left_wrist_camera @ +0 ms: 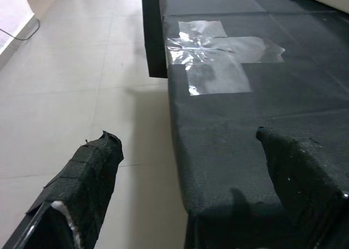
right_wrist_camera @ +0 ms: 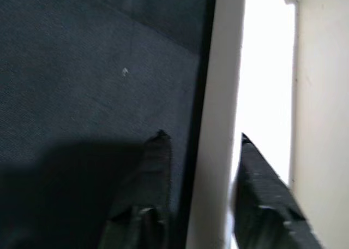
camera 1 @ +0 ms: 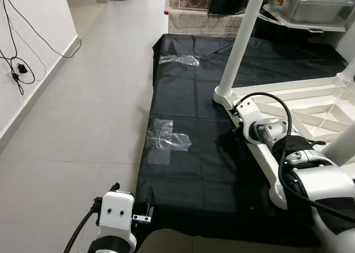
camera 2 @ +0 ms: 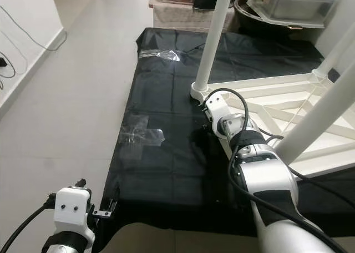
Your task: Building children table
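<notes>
Table, white, flipped upside down on black mat, legs sticking up. Right gripper down at the frame's near edge, fingers straddling the white rim, slightly apart, one each side. Left gripper wide open, holding nothing, hovering over mat's corner by taped patch and grey floor tiles.

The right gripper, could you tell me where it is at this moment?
The right gripper straddles the white table frame's edge rail on the black mat, near the upright leg.
</notes>
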Motion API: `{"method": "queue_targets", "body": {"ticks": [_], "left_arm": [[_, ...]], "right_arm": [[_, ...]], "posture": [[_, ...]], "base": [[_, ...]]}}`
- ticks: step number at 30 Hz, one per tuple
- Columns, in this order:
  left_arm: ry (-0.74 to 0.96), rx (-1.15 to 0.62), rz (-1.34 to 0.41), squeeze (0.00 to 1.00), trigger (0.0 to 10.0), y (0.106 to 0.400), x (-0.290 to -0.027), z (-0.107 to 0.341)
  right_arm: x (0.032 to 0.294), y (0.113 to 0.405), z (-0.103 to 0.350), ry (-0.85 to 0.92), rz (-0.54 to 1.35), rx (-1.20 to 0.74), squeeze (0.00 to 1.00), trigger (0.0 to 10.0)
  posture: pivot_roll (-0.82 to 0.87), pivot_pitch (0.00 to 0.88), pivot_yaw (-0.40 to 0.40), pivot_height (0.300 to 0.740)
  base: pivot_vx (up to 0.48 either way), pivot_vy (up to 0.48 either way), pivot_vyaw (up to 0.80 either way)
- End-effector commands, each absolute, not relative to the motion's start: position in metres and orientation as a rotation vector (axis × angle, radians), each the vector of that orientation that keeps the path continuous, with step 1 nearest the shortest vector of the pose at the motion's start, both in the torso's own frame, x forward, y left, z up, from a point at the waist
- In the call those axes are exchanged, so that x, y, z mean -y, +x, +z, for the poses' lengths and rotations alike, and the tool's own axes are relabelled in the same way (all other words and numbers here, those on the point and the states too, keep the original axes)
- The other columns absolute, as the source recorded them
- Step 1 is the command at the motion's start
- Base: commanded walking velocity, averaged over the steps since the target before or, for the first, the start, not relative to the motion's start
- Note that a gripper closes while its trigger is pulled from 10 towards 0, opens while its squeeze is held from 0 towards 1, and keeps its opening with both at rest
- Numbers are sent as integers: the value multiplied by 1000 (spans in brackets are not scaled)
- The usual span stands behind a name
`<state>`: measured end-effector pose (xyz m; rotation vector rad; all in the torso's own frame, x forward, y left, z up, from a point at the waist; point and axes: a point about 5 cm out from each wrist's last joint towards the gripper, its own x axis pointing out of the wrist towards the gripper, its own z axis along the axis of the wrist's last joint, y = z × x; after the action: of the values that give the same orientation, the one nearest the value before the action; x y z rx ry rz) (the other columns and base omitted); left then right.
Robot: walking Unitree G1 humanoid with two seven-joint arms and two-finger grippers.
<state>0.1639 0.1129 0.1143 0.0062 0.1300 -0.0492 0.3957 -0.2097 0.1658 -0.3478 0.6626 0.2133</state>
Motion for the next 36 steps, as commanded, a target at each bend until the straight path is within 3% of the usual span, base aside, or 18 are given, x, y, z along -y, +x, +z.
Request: {"method": "queue_targets", "body": {"ticks": [1, 6, 13, 29, 33, 36], "left_arm": [[-57, -127, -102, 0, 10000, 161, -92, 119], [-53, -127, -101, 0, 10000, 163, -93, 117], [-39, -129, -103, 0, 10000, 169, -96, 114], [-15, -127, -111, 0, 10000, 175, -101, 110], [-4, -123, -111, 0, 10000, 177, -105, 110], [-4, -123, -111, 0, 10000, 177, -105, 110]], "right_arm": [[206, 393, 158, -338, 244, -706, 0, 0], [197, 397, 168, -358, 333, -670, 0, 0], [187, 391, 167, -437, 622, -718, 0, 0], [216, 362, 148, -568, 971, -843, 0, 0], [227, 346, 151, -618, 1218, -872, 0, 0], [227, 346, 151, -618, 1218, -872, 0, 0]], "posture": [[-25, 138, -99, 740], [-29, 125, -93, 740], [-30, 97, -84, 740], [-28, 68, -60, 740], [-23, 63, -54, 740], [-23, 63, -54, 740]], "base": [[0, 0, 0], [0, 0, 0], [0, 0, 0], [0, 0, 0], [0, 0, 0], [0, 0, 0]]}}
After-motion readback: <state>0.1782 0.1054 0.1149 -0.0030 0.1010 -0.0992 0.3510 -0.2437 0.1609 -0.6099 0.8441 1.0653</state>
